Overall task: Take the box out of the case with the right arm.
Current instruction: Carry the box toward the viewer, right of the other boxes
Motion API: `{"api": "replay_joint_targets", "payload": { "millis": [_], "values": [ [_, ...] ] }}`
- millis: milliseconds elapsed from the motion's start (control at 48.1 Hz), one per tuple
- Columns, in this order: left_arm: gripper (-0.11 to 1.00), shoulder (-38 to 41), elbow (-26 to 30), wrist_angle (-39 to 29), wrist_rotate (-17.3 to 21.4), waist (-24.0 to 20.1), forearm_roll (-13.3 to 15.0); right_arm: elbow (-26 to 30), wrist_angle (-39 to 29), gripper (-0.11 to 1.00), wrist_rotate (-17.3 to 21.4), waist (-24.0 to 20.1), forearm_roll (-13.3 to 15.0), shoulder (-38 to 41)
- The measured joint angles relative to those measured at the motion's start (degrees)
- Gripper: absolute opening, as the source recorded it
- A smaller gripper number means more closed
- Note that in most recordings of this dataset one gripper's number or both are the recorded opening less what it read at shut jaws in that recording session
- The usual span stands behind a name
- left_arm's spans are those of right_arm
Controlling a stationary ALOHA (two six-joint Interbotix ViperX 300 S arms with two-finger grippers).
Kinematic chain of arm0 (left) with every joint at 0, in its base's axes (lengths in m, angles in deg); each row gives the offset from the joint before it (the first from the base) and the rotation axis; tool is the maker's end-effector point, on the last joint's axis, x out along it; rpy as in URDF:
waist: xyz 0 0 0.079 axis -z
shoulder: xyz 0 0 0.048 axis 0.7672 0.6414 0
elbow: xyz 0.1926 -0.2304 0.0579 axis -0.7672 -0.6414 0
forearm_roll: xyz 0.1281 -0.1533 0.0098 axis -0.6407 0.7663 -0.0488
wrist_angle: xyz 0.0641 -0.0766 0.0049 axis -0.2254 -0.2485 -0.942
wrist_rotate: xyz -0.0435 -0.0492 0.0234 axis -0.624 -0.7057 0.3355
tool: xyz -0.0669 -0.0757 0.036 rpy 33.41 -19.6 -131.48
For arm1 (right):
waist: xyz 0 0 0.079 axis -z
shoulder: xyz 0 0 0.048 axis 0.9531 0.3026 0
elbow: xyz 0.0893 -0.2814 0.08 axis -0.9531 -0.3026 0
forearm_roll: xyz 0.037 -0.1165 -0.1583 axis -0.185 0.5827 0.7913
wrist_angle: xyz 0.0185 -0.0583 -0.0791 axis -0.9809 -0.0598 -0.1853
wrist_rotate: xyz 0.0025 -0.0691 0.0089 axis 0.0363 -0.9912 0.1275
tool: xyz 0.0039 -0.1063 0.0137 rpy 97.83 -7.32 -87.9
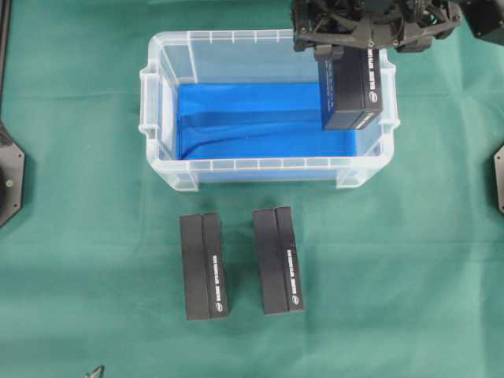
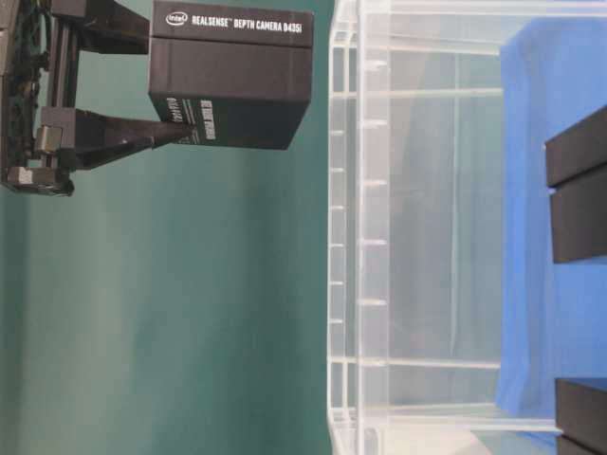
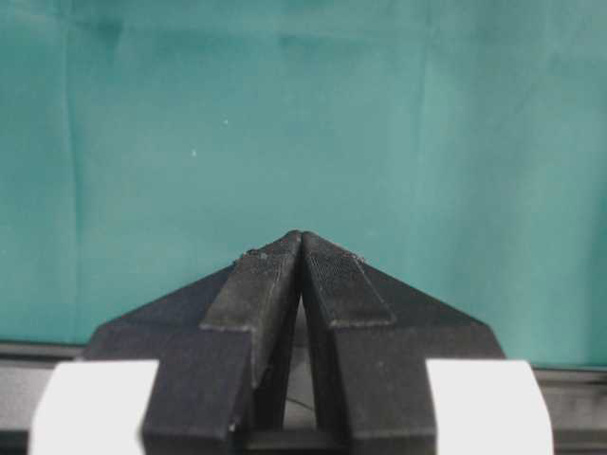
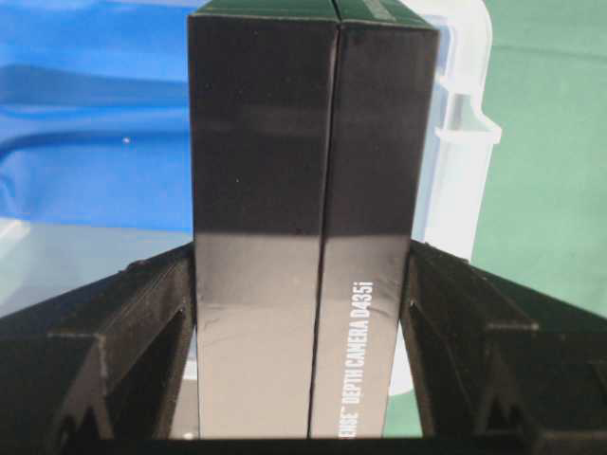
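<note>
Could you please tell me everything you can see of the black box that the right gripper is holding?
The black rectangular cardboard box has matte faces, a seam along one side and white lettering that reads Intel RealSense Depth Camera D435i. It hangs lifted above the right end of the clear plastic case with the blue lining. Only the right gripper touches it, its black lattice fingers pressed against two opposite sides.

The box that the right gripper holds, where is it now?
In the overhead view the box hangs in the right gripper above the case's right end, lifted off its blue lining.
</note>
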Motion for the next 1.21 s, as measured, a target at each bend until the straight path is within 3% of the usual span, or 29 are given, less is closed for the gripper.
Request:
{"api": "replay_joint_targets", "payload": {
  "millis": [770,978,1207],
  "values": [
    [0.00,0.00,-0.09,0.00,0.00,0.09,-0.09,0.09,0.00,0.65,-0.09,-0.53,-0.18,0.00],
    [0.00,0.00,-0.09,0.00,0.00,0.00,0.00,0.09,-0.26,0.65,0.97,-3.25,-0.44,0.00],
    [0.00,0.18,0.00,0.00,0.00,0.00,0.00,0.09,-2.99,0.65,5.45,-8.88,-0.44,0.00]
  ]
}}
